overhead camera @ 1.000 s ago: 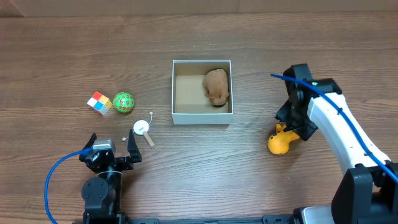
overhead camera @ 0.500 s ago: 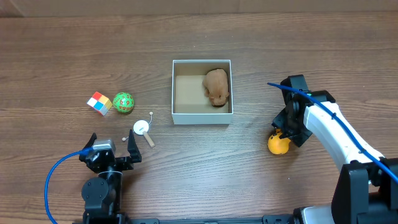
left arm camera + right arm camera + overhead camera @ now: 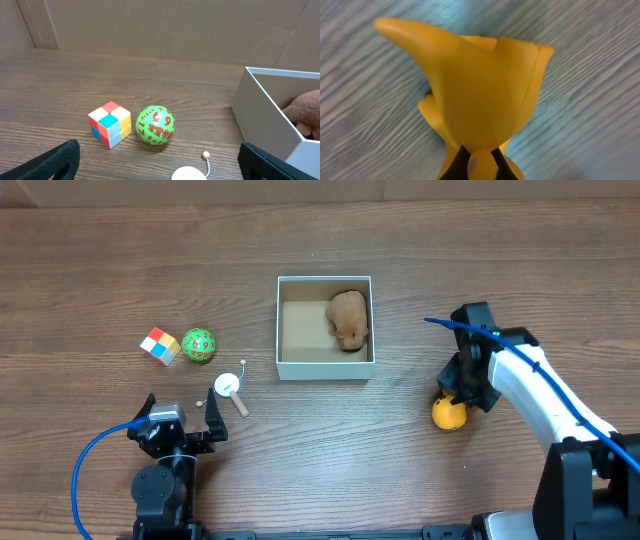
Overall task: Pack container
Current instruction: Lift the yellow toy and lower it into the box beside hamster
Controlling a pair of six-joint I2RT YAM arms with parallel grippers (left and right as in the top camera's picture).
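The container [image 3: 325, 371], a square white-walled box with a tan floor, sits mid-table with a brown plush toy [image 3: 349, 319] in its right half. To its right, a yellow duck-like toy [image 3: 449, 413] rests on the table. My right gripper [image 3: 457, 395] is down on it. In the right wrist view the yellow toy [image 3: 480, 85] fills the frame, and the black fingertips [image 3: 455, 167] pinch a narrow yellow part, so my right gripper [image 3: 479, 166] is shut on it. My left gripper [image 3: 180, 426] stands open at the front left, its fingers [image 3: 55, 160] wide apart.
Left of the box lie a multicoloured cube [image 3: 159, 346] and a green ball [image 3: 198, 344]. A small white disc toy on a stick [image 3: 230, 389] lies just ahead of my left gripper. The left wrist view shows the cube [image 3: 110, 124], the ball [image 3: 155, 125] and the box wall [image 3: 265, 117].
My right gripper came down a little toward the front and closed on the yellow toy, which has turned slightly. The left arm has not moved.
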